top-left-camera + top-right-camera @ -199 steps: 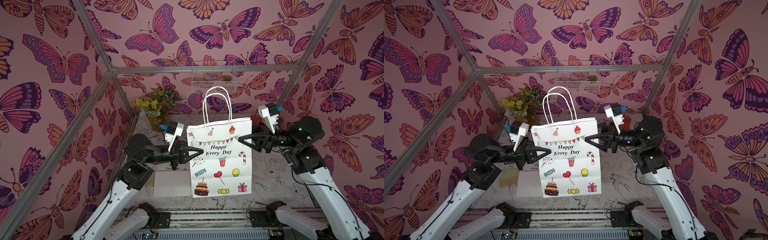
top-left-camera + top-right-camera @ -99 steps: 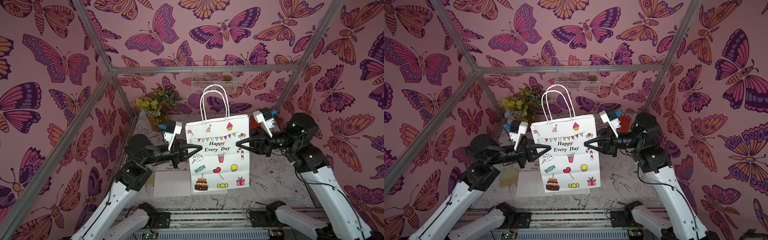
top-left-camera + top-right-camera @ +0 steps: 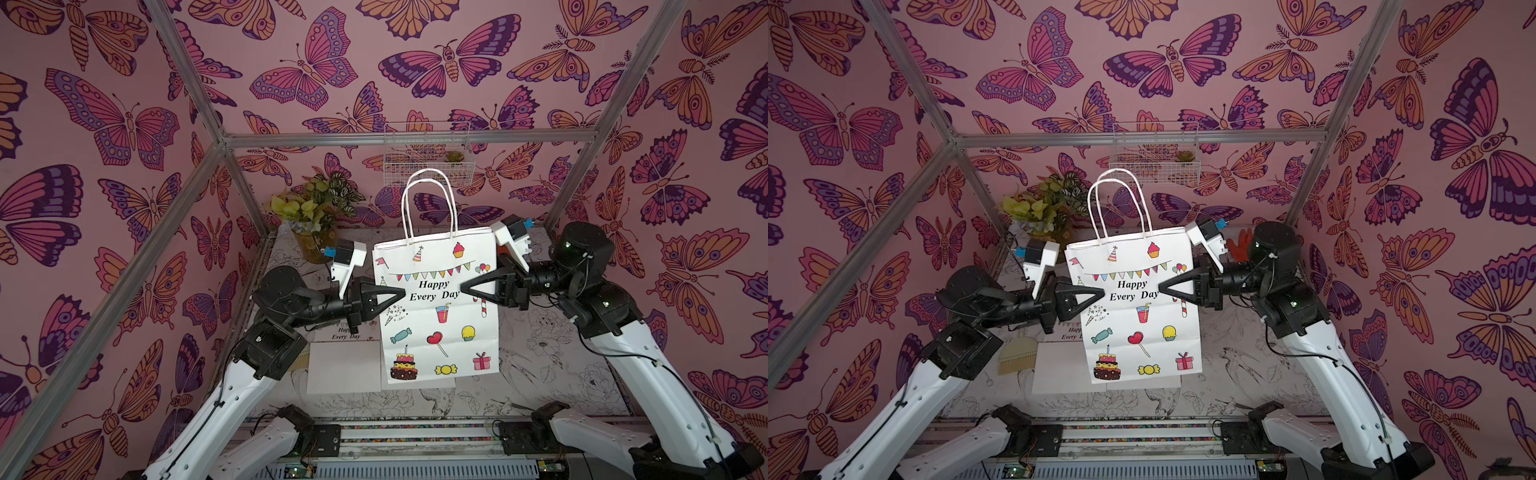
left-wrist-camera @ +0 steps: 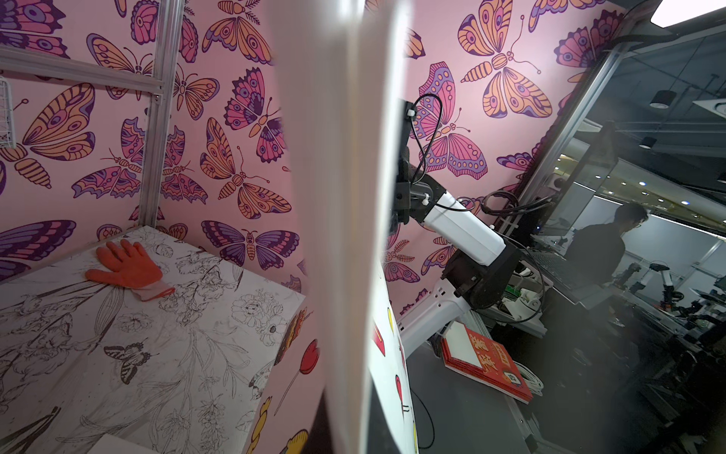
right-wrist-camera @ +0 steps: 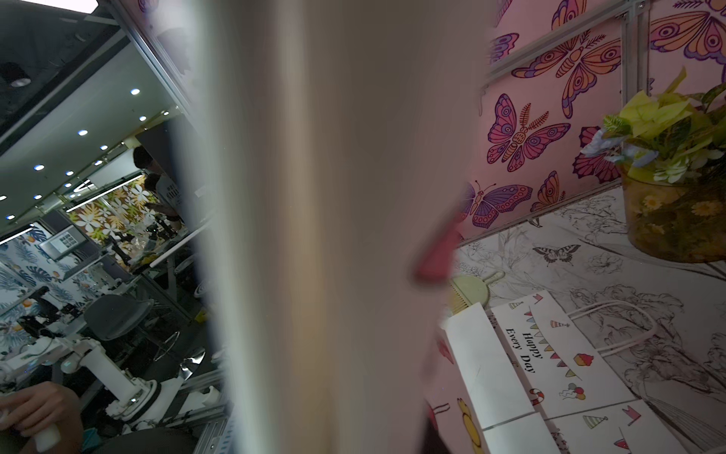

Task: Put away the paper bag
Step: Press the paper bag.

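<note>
The left tool (image 3: 402, 290) pinches the upright paper bag (image 3: 436, 332) and the right tool is closing on it, contents unseen.

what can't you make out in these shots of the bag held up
- Inside the paper bag: top views show just its printed front.
- Rear fingers of the left gripper and right gripper: behind the bag in both top views; wrist views show blurred bag only.
- Flat bags on the table: partly behind the held bag, top views.
- Orange glove: mostly behind the right arm in a top view.
- Wire basket contents: too small.
</note>
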Robot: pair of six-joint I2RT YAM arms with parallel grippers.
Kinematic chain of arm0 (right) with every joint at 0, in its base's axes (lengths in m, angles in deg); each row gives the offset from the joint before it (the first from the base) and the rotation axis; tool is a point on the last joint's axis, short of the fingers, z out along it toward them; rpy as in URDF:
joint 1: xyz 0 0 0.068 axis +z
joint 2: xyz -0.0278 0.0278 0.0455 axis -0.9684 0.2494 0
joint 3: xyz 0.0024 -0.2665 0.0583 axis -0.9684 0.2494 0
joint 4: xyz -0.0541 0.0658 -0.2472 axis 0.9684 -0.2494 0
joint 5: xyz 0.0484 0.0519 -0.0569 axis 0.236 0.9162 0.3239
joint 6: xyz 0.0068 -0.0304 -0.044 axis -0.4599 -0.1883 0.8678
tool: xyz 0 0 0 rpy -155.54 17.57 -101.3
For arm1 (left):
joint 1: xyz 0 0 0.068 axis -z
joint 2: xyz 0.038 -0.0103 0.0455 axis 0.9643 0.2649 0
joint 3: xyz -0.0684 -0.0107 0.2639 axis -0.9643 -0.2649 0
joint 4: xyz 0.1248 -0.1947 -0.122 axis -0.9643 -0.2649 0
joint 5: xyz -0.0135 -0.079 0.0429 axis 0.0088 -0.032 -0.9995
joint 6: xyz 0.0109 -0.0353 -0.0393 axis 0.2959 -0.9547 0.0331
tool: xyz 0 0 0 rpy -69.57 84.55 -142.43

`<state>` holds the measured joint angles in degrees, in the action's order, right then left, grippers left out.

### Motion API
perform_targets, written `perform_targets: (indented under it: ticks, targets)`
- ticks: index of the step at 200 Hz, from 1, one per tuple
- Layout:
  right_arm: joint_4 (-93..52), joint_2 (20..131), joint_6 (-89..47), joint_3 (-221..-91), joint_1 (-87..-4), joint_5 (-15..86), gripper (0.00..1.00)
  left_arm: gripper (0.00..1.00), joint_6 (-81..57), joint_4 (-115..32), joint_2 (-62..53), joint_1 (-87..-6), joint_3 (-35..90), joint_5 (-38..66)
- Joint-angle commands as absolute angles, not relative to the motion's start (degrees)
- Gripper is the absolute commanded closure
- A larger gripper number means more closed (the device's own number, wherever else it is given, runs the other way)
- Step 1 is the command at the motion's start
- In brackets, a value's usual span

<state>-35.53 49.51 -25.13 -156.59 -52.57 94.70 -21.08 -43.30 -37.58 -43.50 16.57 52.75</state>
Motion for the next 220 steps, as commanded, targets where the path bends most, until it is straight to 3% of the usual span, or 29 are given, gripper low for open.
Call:
perform_targets:
  ticks: [1, 8, 36, 44, 61, 69, 81, 99, 115, 156, 186, 204, 220]
  targets:
    - [-36.4, 49.5, -23.8, -158.7, -52.1, 93.9, 0.95, 1.00, -20.4, -42.6, -38.2, -43.7, 17.0, 51.8]
    - [-37.0, 49.5, -23.3, -158.9, -52.0, 93.6, 1.00, 1.00, -20.4, -42.6, -38.3, -43.8, 17.1, 51.9]
    - [-38.1, 49.0, -22.5, -159.4, -52.1, 91.7, 1.00, 1.00, -20.5, -42.6, -37.9, -43.8, 17.1, 53.5]
    - [-38.1, 48.8, -22.4, -159.4, -52.1, 90.9, 1.00, 0.91, -20.4, -42.3, -37.9, -43.7, 17.2, 54.9]
    - [-37.4, 48.4, -22.5, -159.2, -52.5, 89.5, 1.00, 0.57, -20.9, -42.0, -38.0, -43.7, 17.1, 57.4]
    - [-36.5, 48.3, -23.1, -159.1, -52.7, 89.3, 1.00, 0.48, -20.8, -42.0, -38.3, -43.8, 17.0, 58.2]
    - [-34.2, 48.1, -25.0, -158.5, -53.1, 89.2, 1.00, 0.39, -20.9, -41.9, -38.4, -43.7, 17.0, 59.6]
    - [-30.0, 47.4, -28.0, -157.4, -53.7, 89.2, 1.00, 0.38, -21.3, -41.7, -38.0, -43.7, 17.1, 61.0]
    - [-27.2, 46.8, -30.0, -156.7, -54.0, 89.0, 1.00, 0.42, -21.5, -41.7, -37.6, -43.7, 17.0, 61.7]
    - [-23.9, 44.9, -32.5, -155.6, -55.5, 87.6, 1.00, 0.71, -21.5, -41.6, -37.5, -43.7, 16.8, 63.5]
    - [-22.8, 44.9, -33.5, -155.2, -56.0, 87.3, 1.00, 0.82, -21.5, -41.7, -37.1, -43.7, 16.7, 64.1]
    - [-22.4, 45.3, -33.8, -155.1, -56.0, 87.8, 1.00, 1.00, -21.6, -41.6, -36.7, -43.7, 16.7, 63.7]
    - [-23.4, 45.8, -33.4, -155.3, -56.0, 88.9, 1.00, 1.00, -21.4, -41.7, -36.6, -43.7, 16.7, 63.0]
